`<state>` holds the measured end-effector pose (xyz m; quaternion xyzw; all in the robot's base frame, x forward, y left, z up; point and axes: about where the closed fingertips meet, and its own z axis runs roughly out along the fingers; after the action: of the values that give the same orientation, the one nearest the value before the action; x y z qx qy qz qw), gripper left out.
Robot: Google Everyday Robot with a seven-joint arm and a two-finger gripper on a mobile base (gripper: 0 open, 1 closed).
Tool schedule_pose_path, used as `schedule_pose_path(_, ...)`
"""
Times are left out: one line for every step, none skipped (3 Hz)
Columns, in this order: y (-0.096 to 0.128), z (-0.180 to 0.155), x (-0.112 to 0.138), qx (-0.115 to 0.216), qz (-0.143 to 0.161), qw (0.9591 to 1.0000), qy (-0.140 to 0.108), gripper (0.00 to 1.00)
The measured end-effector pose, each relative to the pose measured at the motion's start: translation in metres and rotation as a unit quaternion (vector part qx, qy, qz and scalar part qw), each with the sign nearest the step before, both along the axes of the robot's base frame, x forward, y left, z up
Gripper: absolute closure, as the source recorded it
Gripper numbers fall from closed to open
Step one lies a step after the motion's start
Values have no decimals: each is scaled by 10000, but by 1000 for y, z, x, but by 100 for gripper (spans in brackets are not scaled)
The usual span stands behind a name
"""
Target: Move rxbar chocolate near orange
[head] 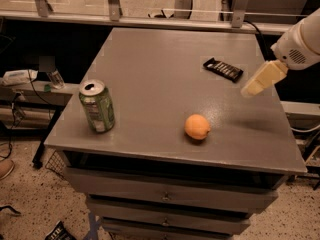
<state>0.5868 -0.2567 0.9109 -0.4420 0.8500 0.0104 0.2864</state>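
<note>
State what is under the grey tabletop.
Stacked grey drawers with small pulls; their contents are hidden. The cream gripper hovers above the right side of the tabletop, near the flat black-wrapped bar.

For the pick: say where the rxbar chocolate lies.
In camera view, the rxbar chocolate lies far right on the tabletop, beyond the orange, the gripper hovering right of it.

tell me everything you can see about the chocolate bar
The chocolate bar is a thin, flat rectangle in a dark wrapper with pale markings. It lies flat and at an angle on the far right part of the grey table, touching only the tabletop. The gripper hangs just to its right, not touching it. The orange sits apart, nearer the front edge.
</note>
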Motion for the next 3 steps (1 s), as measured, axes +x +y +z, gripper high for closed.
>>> schedule_pose_path(2,6,1,-24,35,10000,-85,0)
schedule_pose_path(6,1,7,116,69,9999,-89,0)
schedule_pose_path(17,-7,41,518,143,9983,-240,0)
